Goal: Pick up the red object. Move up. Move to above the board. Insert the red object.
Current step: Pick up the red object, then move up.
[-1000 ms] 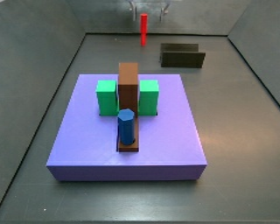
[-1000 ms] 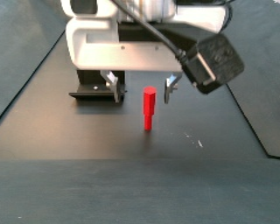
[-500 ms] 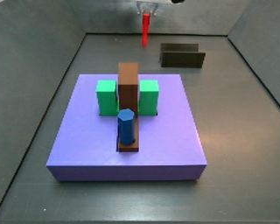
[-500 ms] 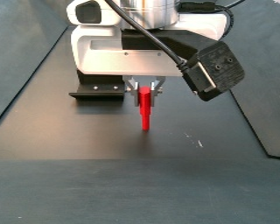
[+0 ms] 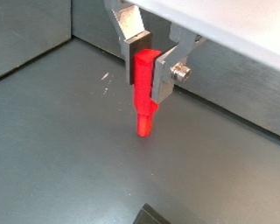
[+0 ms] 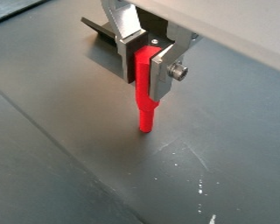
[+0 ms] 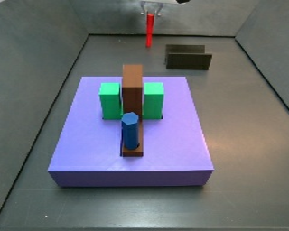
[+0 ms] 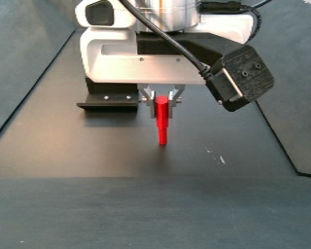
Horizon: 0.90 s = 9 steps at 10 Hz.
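Note:
The red object point(image 5: 143, 98) point(image 6: 143, 92) is a thin bright-red peg standing upright, with my gripper point(image 5: 146, 63) point(image 6: 145, 58) shut on its upper end in both wrist views. Both side views show the red object point(image 7: 150, 32) point(image 8: 161, 122) hanging below the gripper point(image 7: 151, 13) point(image 8: 161, 97) at the far end of the floor, its lower tip close to the floor. The board point(image 7: 133, 90), a narrow brown slab, lies on the purple platform point(image 7: 133, 140) well in front of the gripper. A blue peg point(image 7: 130, 131) stands in the board's near end.
Two green blocks point(image 7: 111, 100) point(image 7: 153, 100) flank the board. The dark fixture point(image 7: 188, 58) point(image 8: 108, 101) stands on the floor to one side of the gripper. Grey walls enclose the floor. A camera housing point(image 8: 237, 76) hangs off the wrist.
One second ago the fingers stood open on either side of the red object. They have closed on its top. Since half a second ago nothing has visibly moved.

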Motion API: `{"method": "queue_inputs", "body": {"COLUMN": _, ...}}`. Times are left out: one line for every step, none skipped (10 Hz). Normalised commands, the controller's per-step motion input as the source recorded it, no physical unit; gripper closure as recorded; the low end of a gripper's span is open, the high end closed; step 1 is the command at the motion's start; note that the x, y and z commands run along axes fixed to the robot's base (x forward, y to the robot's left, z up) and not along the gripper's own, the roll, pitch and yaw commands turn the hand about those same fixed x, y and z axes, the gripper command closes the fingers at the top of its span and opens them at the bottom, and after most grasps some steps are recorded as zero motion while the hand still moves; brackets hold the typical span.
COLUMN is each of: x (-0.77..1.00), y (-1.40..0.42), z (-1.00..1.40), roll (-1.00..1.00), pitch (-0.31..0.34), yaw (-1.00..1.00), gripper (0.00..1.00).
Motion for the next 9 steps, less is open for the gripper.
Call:
{"method": "queue_inputs", "body": {"x": 0.00, "y": 0.00, "z": 0.00, "roll": 0.00, "pitch": 0.000, "yaw": 0.00, "gripper": 1.00}}
{"method": "queue_inputs", "body": {"x": 0.00, "y": 0.00, "z": 0.00, "roll": 0.00, "pitch": 0.000, "yaw": 0.00, "gripper": 1.00}}
{"method": "queue_inputs", "body": {"x": 0.00, "y": 0.00, "z": 0.00, "roll": 0.00, "pitch": 0.000, "yaw": 0.00, "gripper": 1.00}}
{"method": "queue_inputs", "body": {"x": 0.00, "y": 0.00, "z": 0.00, "roll": 0.00, "pitch": 0.000, "yaw": 0.00, "gripper": 1.00}}
{"method": "queue_inputs", "body": {"x": 0.00, "y": 0.00, "z": 0.00, "roll": 0.00, "pitch": 0.000, "yaw": 0.00, "gripper": 1.00}}
{"method": "queue_inputs", "body": {"x": 0.00, "y": 0.00, "z": 0.00, "roll": 0.00, "pitch": 0.000, "yaw": 0.00, "gripper": 1.00}}
{"method": "queue_inputs", "body": {"x": 0.00, "y": 0.00, "z": 0.00, "roll": 0.00, "pitch": 0.000, "yaw": 0.00, "gripper": 1.00}}
{"method": "queue_inputs", "body": {"x": 0.00, "y": 0.00, "z": 0.00, "roll": 0.00, "pitch": 0.000, "yaw": 0.00, "gripper": 1.00}}
{"method": "queue_inputs", "body": {"x": 0.00, "y": 0.00, "z": 0.83, "roll": 0.00, "pitch": 0.000, "yaw": 0.00, "gripper": 1.00}}
